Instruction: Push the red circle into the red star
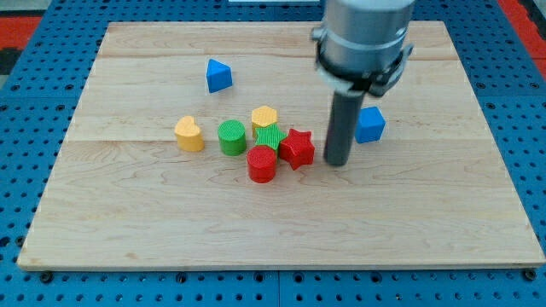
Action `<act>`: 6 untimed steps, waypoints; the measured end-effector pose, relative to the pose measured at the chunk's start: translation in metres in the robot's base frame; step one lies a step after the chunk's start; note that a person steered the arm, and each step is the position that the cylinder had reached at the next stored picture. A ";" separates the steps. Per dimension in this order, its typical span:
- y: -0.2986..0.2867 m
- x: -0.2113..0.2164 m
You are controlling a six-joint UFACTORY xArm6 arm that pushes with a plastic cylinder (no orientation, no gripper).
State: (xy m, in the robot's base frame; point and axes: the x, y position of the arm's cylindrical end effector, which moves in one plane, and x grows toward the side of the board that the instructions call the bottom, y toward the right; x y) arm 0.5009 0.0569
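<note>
Touching the red star (pixel 297 148), the red circle (pixel 262 164) lies left of my tip (pixel 337 163) in the picture; no claw.

A pale wooden board (pixel 281 230) carries eight blocks: the red circle (pixel 262 164) touches the red star (pixel 297 148), green (pixel 231 137) (pixel 270 136) and yellow (pixel 265 117) (pixel 188 134) blocks beside it, blue blocks (pixel 218 76) (pixel 369 124) farther off.
</note>
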 end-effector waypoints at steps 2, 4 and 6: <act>-0.150 0.044; -0.065 -0.006; 0.040 -0.061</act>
